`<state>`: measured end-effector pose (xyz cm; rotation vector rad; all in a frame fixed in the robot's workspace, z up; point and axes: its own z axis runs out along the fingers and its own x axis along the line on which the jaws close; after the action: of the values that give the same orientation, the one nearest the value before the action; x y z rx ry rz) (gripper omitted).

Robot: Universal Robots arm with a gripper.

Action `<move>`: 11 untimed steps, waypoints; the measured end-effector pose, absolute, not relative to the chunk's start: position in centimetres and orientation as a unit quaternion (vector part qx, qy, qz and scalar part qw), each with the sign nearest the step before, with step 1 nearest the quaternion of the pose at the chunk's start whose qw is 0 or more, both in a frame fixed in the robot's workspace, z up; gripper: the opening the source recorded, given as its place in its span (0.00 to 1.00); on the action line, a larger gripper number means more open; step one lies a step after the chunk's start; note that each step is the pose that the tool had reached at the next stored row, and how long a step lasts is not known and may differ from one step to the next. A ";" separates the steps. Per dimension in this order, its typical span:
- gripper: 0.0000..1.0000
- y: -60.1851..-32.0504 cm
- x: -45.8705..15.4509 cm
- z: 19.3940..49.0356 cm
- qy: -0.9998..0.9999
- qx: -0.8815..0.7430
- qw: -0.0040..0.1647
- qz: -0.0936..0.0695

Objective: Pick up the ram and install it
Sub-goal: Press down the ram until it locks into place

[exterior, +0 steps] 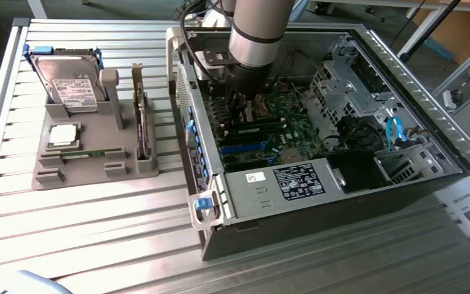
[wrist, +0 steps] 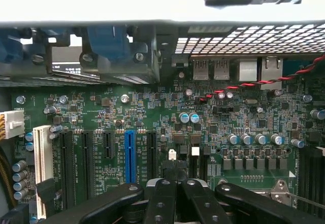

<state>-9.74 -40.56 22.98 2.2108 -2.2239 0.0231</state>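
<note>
Tool [wrist: 175, 183] clenched, low over motherboard [wrist: 152, 112] inside open PC case [exterior: 431, 165]; nothing discernible between fingertips. Ram [exterior: 84, 154] lay in grey holder [exterior: 96, 174] on table [exterior: 71, 226], partly hidden.

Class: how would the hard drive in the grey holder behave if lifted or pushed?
The hard drive looks like a metal-cased block: probably stiff, heavy for its size. Standing on edge in the grey holder, it may tip if pushed.
</note>
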 end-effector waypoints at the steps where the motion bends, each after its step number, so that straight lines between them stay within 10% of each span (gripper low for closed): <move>1: 0.10 -40.6 -9.7 23.0 -0.709 0.705 0.003 0.007; 11: 0.10 -40.6 -9.7 24.5 -0.709 0.705 0.003 0.007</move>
<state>-9.74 -40.56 24.47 2.2107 -2.2239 0.0228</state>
